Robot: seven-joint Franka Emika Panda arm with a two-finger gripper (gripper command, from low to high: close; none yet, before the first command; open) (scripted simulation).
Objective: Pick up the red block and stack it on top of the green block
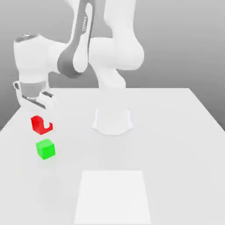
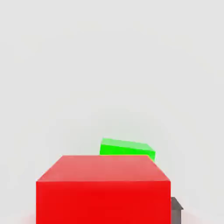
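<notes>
Bright, even, shadowless simulator light; slight compression softness.

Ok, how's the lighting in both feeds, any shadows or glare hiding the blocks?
Exterior view: flat, even light, no glare; only a faint shadow under the green block, and a white gripper finger covers part of the red block. Hand view: the red block looms large and evenly lit, hiding the lower part of the green block; the table looks washed-out white.

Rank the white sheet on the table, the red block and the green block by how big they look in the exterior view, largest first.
1. White sheet, by far the largest.
2 and 3. Red block and green block look about alike; the pincer covers part of the red block, so no ranking between them.
</notes>
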